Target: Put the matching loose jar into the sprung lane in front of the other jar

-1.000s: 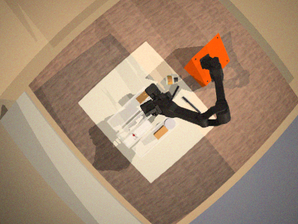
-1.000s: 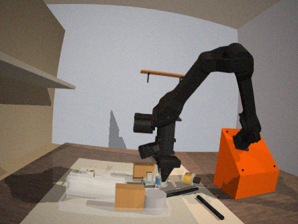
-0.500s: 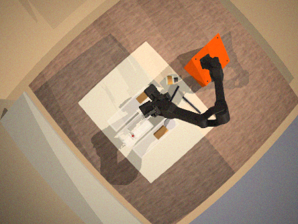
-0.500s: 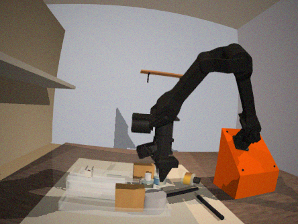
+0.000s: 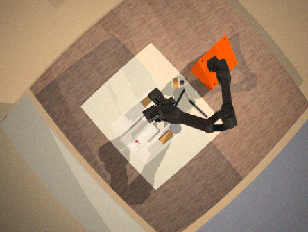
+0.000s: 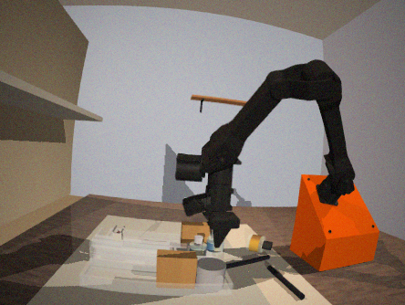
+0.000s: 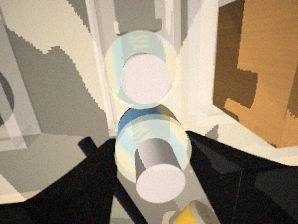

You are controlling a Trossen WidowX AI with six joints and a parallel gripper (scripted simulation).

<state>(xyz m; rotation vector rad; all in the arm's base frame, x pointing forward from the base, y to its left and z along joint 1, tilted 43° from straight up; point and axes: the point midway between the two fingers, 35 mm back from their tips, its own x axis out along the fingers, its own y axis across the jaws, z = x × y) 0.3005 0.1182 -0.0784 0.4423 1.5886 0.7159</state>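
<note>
The held jar [image 7: 124, 145] [image 6: 210, 247] is clear with a blue band and a pale round cap. My gripper [image 7: 150, 141] [image 6: 219, 245] points down and is shut on it at the front end of the clear lane rack [image 6: 132, 257] [image 7: 99, 65]. The matching lane jar [image 7: 116, 65] [image 6: 197, 247] stands upright between the lane walls, directly behind the held jar; the two look touching or nearly so in the wrist view. A pale crosspiece [image 7: 138, 28], seemingly the pusher plate, shows behind the lane jar. The front stop and the held jar's base are hidden.
Brown blocks [image 5: 166, 137] [image 6: 177, 270] [image 7: 272, 75] stand in the side lanes. A grey cylinder [image 5: 175, 128] [image 6: 211, 275] is near the front. An amber-banded jar [image 5: 175, 83] [image 6: 256, 243] lies beyond the lane front, with black rods [image 5: 198, 108] [image 6: 285, 282] nearby.
</note>
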